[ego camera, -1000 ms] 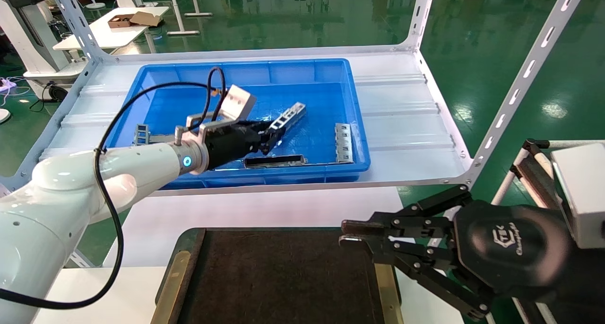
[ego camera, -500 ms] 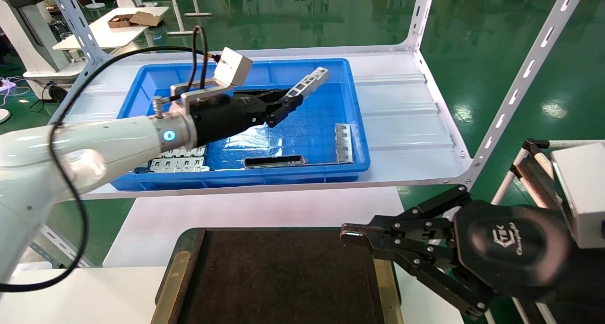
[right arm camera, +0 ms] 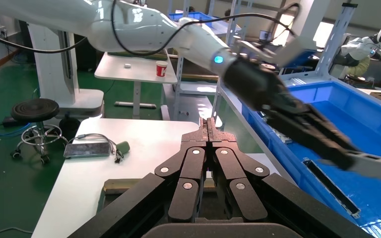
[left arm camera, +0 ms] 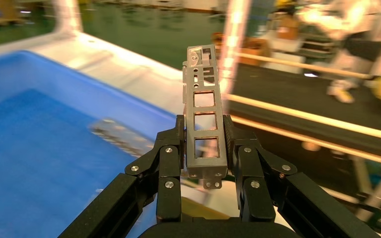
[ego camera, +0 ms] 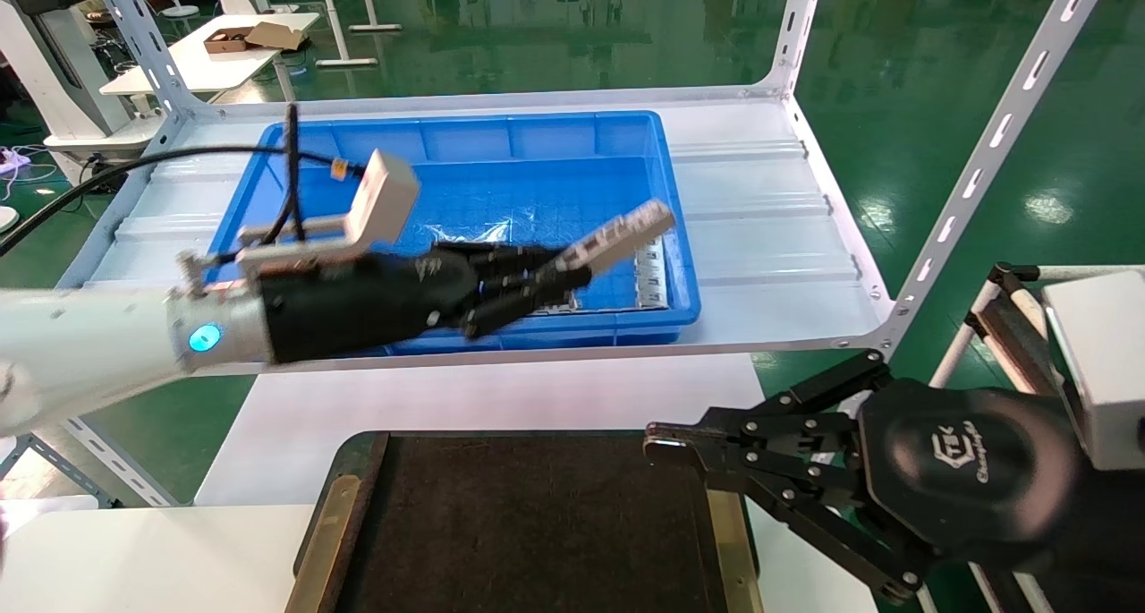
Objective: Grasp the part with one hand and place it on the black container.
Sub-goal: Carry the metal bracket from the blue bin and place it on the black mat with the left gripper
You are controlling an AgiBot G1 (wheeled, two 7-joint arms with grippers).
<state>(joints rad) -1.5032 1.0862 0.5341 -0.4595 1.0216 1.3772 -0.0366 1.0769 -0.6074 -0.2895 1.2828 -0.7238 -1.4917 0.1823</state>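
Nearest to me, my right gripper (ego camera: 666, 443) hangs parked over the right rim of the black container (ego camera: 537, 523), its black linked fingers (right arm camera: 198, 163) pressed together with nothing between them. The container is a wide flat tray with a matte, textured dark surface, rounded corners and a brass-olive side rim, and its top is bare.

Past it, my left gripper (ego camera: 546, 286) reaches out nearly level from the left, glossy white arm behind, a small white box (ego camera: 383, 197) on the wrist and a black cable (ego camera: 134, 170) looping back. Its jaws are clenched on the part (ego camera: 617, 235), which I see from the left wrist (left arm camera: 204, 129) as a silver-grey metal box-section bar with a row of square cut-outs, gripped at its lower end and sticking out beyond the fingertips. The part is in the air over the front right of the blue bin (ego camera: 662, 148), tilted up and to the right.

Half a second ago the same gripper held the part lower and farther back, over the bin; since then it has come toward me and higher, now crossing the bin's front wall. The right gripper has not moved.

Farther off, the bin is smooth blue plastic with a gridded floor, sitting on a white ribbed shelf (ego camera: 760, 201). A flat grey perforated plate (ego camera: 651, 273) lies by its right wall.
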